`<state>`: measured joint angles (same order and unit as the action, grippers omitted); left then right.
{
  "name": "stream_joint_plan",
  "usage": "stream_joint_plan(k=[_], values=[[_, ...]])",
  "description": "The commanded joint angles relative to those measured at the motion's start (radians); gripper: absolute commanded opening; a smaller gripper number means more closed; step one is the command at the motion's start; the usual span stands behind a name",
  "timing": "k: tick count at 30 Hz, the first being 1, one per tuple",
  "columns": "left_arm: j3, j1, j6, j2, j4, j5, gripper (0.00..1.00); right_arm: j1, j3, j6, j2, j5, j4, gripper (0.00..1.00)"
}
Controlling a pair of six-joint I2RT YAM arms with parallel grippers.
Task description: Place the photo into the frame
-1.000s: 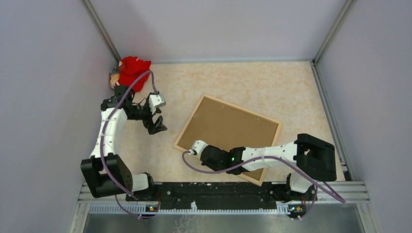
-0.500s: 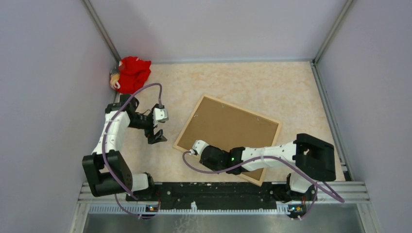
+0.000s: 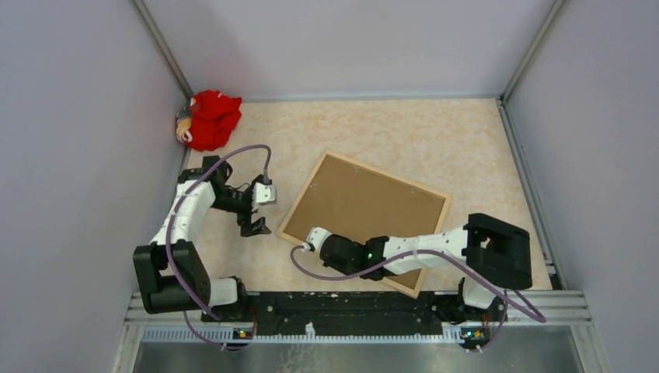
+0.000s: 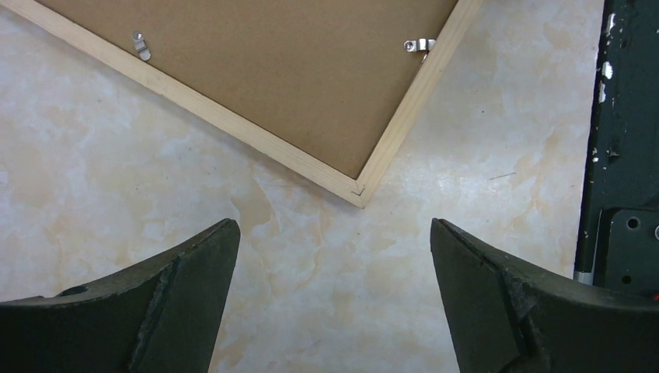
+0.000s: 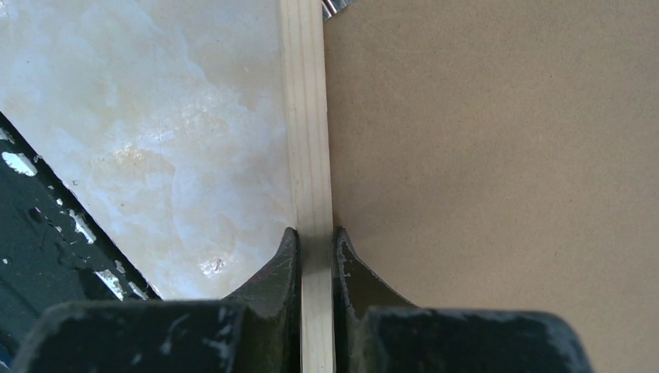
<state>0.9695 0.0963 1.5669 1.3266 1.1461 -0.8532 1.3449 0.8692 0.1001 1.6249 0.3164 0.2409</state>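
Pale-wood frame (image 5: 307,116), plain brown cardboard backing (image 5: 505,155), cream tabletop (image 3: 404,124) with beige marbling, bright red cloth (image 3: 214,116)

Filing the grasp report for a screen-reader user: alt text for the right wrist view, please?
The right gripper pinches the frame by its light-wood rail, one finger on each side. The frame lies back-up, its brown backing board filling the right of the view. The marbled table and a scuffed black strip show at left.
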Motion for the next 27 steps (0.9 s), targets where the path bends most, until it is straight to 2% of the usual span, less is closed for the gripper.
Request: stream_joint_plan(k=[1, 4, 7, 11, 15, 19, 23, 27], values=[[-0.034, -0.028, 0.081, -0.031, -0.024, -0.008, 0.99, -0.004, 0.047, 0.003, 0.01, 0.019, 0.004, 0.0], [-0.076, -0.058, 0.147, -0.071, -0.036, 0.03, 0.99, -0.029, 0.091, 0.002, -0.024, 0.022, 0.026, 0.0], [-0.144, -0.076, 0.236, -0.146, -0.086, 0.056, 0.99, -0.081, 0.137, 0.025, -0.081, -0.048, 0.028, 0.0], [-0.261, -0.123, 0.294, -0.326, -0.212, 0.049, 0.99, -0.117, 0.213, 0.023, -0.127, -0.122, 0.065, 0.0], [-0.384, -0.178, 0.337, -0.544, -0.421, 0.071, 0.99, -0.146, 0.292, 0.032, -0.145, -0.201, 0.11, 0.0], [-0.509, -0.188, 0.343, -0.708, -0.671, 0.048, 0.99, -0.159, 0.354, 0.052, -0.155, -0.263, 0.137, 0.0], [-0.553, -0.191, 0.414, -0.728, -0.73, 0.047, 0.99, -0.163, 0.401, 0.06, -0.158, -0.29, 0.176, 0.0], [-0.523, -0.194, 0.333, -0.706, -0.803, 0.048, 0.99, -0.164, 0.429, 0.055, -0.161, -0.294, 0.207, 0.0]])
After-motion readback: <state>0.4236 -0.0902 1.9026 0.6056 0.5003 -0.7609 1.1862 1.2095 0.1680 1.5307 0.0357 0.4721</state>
